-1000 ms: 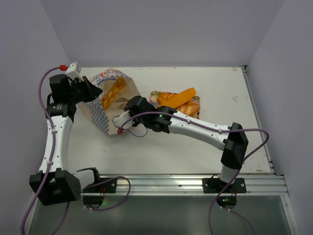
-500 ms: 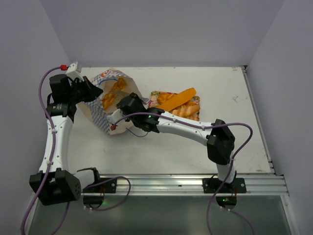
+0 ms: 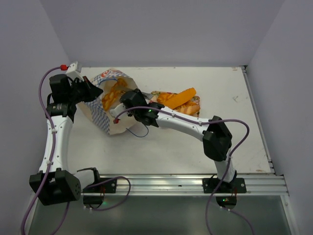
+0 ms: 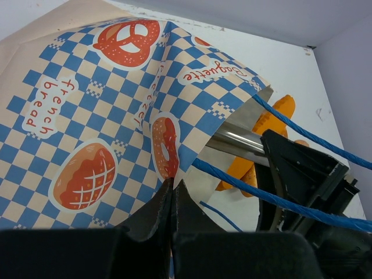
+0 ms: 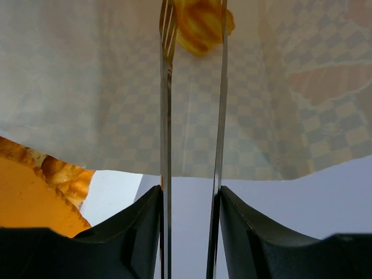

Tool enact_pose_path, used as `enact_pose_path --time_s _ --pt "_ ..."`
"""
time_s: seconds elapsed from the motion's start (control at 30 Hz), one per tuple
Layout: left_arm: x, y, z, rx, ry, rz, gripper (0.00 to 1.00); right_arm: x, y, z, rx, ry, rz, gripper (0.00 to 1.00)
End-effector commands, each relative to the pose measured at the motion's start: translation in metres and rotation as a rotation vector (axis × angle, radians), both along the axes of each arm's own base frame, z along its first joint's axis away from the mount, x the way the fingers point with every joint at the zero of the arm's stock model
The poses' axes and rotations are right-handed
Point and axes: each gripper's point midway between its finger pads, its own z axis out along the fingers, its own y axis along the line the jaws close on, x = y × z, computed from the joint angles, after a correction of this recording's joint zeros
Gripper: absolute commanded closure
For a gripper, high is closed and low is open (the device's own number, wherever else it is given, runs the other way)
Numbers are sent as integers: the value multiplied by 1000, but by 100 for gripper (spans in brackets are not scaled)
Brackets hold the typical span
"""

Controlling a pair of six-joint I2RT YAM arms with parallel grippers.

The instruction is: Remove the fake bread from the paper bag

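Fake bread (image 3: 111, 95) sits partly inside the paper bag (image 3: 100, 117), which stands on the white desk (image 3: 195, 142), left of middle, its mouth opening up and to the right. The tan paper carries blue-and-white checks and thin blue cord handles. Just right of it, a patterned tray (image 3: 155, 94) holds fake bread loaves. The left pincer (image 4: 173, 192) is closed tight on the bag's checkered rim. The right pincer (image 5: 193, 11) reaches into the mouth, its long metal blades slightly parted around a braided golden loaf (image 5: 200, 26); I cannot tell whether they clamp it.

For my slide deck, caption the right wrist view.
Right gripper, jaws open, reaches into the paper bag toward a braided bread.
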Motion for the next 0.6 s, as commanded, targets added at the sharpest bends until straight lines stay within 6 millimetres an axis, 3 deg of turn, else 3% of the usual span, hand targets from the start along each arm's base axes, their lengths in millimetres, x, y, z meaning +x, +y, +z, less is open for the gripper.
enact_pose_path --time_s 0.0,0.57 --pt "2 -2 23 8 -61 -27 100 8 -5 16 9 -15 -26 53" --pt "3 -2 22 8 -58 -32 100 -9 -10 27 43 88 11 53"
